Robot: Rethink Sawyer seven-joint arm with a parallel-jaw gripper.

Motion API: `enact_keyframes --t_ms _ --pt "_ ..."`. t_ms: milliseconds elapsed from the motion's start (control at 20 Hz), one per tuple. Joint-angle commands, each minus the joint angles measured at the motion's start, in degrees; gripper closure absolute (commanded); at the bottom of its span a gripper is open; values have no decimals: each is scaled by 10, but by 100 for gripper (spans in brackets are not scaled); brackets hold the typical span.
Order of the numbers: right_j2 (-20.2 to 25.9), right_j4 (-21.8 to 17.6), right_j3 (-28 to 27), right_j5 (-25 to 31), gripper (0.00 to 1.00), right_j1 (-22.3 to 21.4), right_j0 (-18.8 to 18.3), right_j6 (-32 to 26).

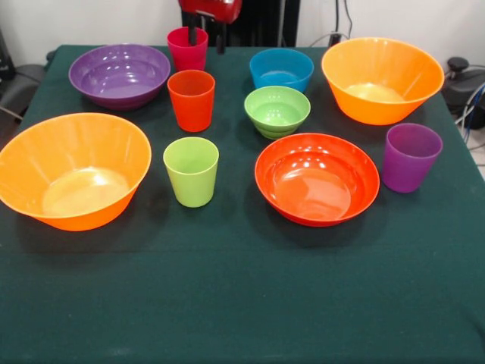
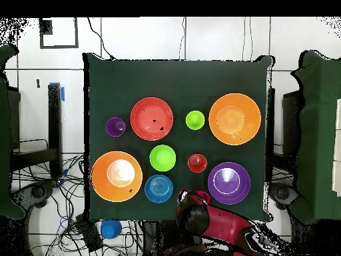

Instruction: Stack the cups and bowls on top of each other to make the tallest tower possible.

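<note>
My gripper hangs at the table's far edge, fingers apart, right over the crimson cup; one finger sits at the cup's rim. The orange-red cup, lime green cup and purple cup stand upright and separate. The bowls are two large orange ones, a purple one, a red-orange one, a small lime one and a small blue one. Nothing is stacked and no tower shows. In the overhead view the arm hides the crimson cup.
The dark green cloth covers the table to its edges. A broad bare strip of cloth lies at the near side in the front view. Cables and a blue object lie on the floor beside the robot's base.
</note>
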Motion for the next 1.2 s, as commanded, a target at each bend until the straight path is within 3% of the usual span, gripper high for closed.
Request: enact_keyframes --t_ms 50,550,600,1200 --pt "39 17 -70 -38 0 50 12 87" --pt "24 10 -75 -36 0 48 30 79" --pt "22 11 -77 -30 100 47 33 77" --pt "17 17 -81 6 100 34 45 71"
